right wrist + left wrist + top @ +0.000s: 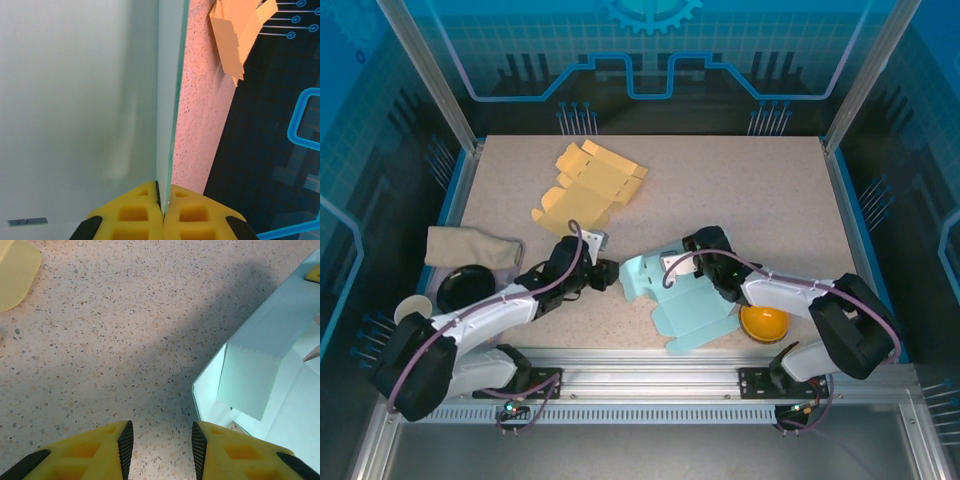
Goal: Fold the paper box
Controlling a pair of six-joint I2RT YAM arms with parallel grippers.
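**Top external view: right gripper (668, 272) clamps the paper box (685, 300)**

Pale blue and partly unfolded, the paper box lies at the near middle of the table (740, 190), right between the two arms. Over to the right wrist view: jaws pressed together on a thin panel edge of the box! The left gripper (605, 272) sits just beside the box's left edge, and its wrist view shows the fingers (125, 437) parted over bare tabletop, nothing between them. A yellow blank (585, 185) lies at the far side, and an orange bowl (764, 322) at the near right.
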